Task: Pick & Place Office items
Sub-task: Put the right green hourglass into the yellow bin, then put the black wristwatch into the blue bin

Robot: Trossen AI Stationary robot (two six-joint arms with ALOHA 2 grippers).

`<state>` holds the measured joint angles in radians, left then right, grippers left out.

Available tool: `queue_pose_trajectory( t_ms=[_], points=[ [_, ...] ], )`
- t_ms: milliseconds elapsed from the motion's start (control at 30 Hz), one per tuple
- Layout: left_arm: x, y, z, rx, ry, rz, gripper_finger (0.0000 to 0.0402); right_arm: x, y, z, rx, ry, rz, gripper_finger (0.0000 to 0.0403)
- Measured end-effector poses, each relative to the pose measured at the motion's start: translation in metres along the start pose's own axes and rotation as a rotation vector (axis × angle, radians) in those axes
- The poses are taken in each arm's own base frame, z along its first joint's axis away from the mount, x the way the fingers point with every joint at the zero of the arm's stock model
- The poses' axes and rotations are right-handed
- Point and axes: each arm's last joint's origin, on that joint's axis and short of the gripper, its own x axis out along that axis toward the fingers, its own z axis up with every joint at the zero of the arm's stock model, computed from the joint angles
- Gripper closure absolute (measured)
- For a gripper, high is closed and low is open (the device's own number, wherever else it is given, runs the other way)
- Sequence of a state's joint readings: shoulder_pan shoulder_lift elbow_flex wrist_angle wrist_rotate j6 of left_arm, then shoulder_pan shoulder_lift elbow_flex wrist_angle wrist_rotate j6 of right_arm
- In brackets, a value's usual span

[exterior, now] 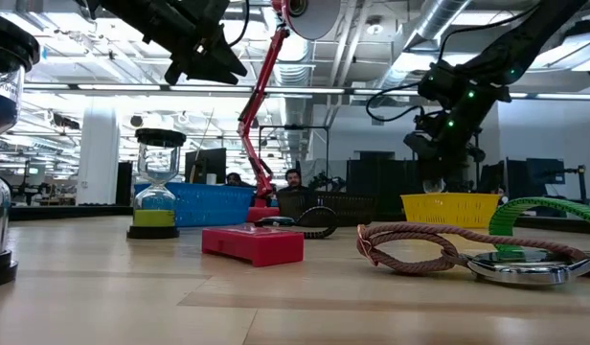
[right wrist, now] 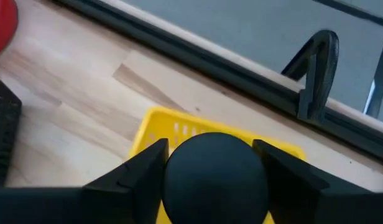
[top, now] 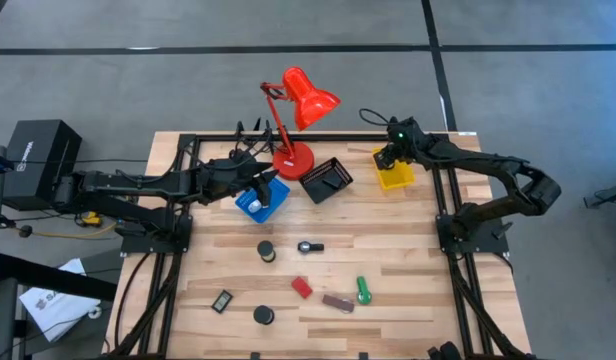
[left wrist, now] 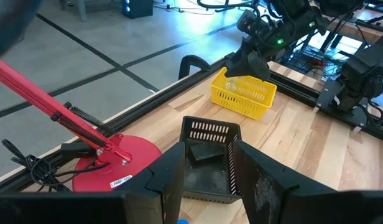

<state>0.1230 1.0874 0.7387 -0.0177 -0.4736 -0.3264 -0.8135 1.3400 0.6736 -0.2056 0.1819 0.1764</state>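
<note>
My right gripper (right wrist: 209,149) hangs over the yellow tray (top: 396,180) at the table's far right, opening around a black round piece (right wrist: 215,177). Above the blue tray (top: 270,200), near the lamp's base, my left gripper (left wrist: 207,177) stands open with nothing between its fingers. It faces the black tray (left wrist: 207,134). On the wood at mid-table lie two black round pieces (top: 266,250) (top: 263,315), a watch with a black strap, a red block (top: 302,287), a watch with a green strap, a watch with a brown strap (top: 338,302) and a small black rectangle (top: 222,300). My right gripper has the black round piece between its two fingers, one on either side of its round black top (right wrist: 179,180). The fingers slant down from the table's right side. The piece sits above the yellow tray's floor (right wrist: 151,134); its lower part is hidden by its own top.
The red desk lamp (top: 293,155) stands at the far middle between the blue tray and the black tray (top: 326,180). A black frame rail (right wrist: 241,81) runs along the far edge just behind the yellow tray. Free wood lies between the trays and the loose items.
</note>
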Motion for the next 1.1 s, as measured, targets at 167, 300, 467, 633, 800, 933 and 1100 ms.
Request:
queue_pose_trajectory(
  t_ms=[167, 300, 467, 633, 800, 933, 1100],
  points=[
    [0.0, 0.0, 0.0, 0.0, 0.0, 0.0, 0.0271, -0.006, 0.0, -0.001, -0.004, 0.002, 0.004, 0.0117],
    [0.0, 0.0, 0.0, 0.0, 0.001, 0.0, 0.0271, -0.012, -0.001, -0.002, -0.008, 0.008, 0.005, 0.0103],
    [0.0, 0.0, 0.0, -0.001, 0.001, 0.0, 0.0271, -0.022, -0.004, 0.004, 0.012, -0.056, 0.009, 0.0101],
    [0.0, 0.0, 0.0, -0.002, 0.002, 0.001, 0.0271, -0.03, -0.008, 0.006, 0.023, -0.08, 0.005, 0.01],
    [0.0, 0.0, 0.0, -0.002, 0.002, 0.001, 0.0271, -0.034, -0.01, 0.008, 0.039, -0.104, 0.004, 0.01],
    [0.0, 0.0, 0.0, 0.006, 0.003, 0.001, 0.0271, -0.035, -0.009, 0.008, 0.044, -0.109, 0.007, 0.0099],
    [0.0, 0.0, 0.0, 0.007, 0.003, -0.001, 0.0271, -0.035, -0.004, 0.005, 0.064, -0.08, 0.044, 0.0099]
  ],
)
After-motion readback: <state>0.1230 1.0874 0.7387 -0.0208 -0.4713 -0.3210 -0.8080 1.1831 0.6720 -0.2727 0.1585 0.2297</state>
